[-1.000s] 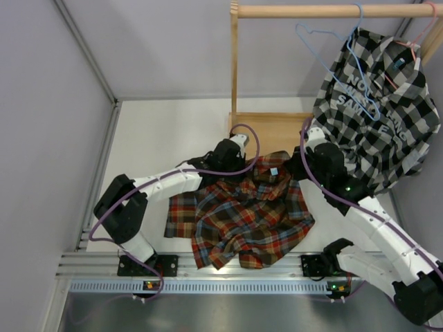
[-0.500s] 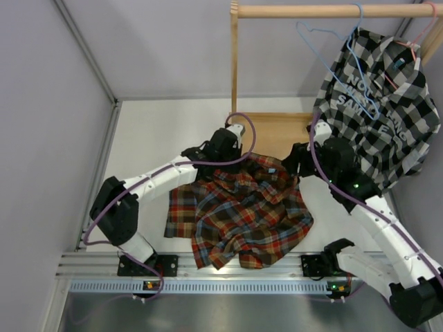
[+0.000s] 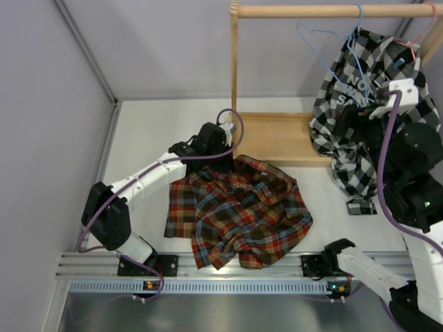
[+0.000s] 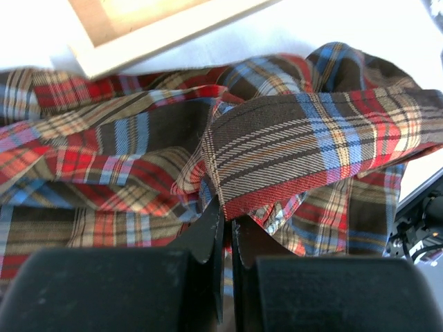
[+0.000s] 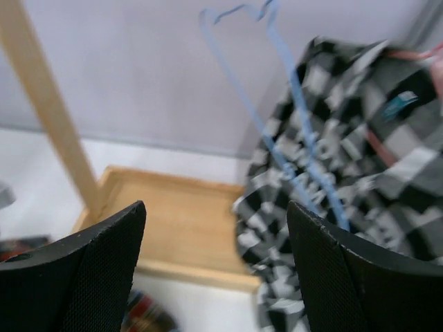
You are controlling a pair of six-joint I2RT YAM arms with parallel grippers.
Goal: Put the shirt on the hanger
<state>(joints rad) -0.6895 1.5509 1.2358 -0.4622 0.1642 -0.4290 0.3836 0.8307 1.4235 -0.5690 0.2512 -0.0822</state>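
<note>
while the shirt [image 3: 239, 218] lies crumpled on the table [image 3: 152, 138] | hanger [image 5: 296, 104] bare on the rod [image 3: 311, 10] (nothing threaded) | left gripper [image 4: 225, 221] clamps a fold | right gripper [image 5: 216, 207] spread before hanger | hanging pending

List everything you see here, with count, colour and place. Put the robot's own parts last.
plaid shirt: one, red, orange, brown and blue, crumpled on the table between the arms.
blue hanger: one, light blue wire, bare, hooked on the rack's top rail.
checked shirt: one, black and white with grey lettering, hanging at the rack's right end.
pink hanger: one, pink-red, at the checked shirt's collar.
wooden rack: one, light wood, at the far side.
table: one, white.
left tool: black, closed on a fold of the plaid shirt.
right tool: black, open, raised facing the blue hanger.
</note>
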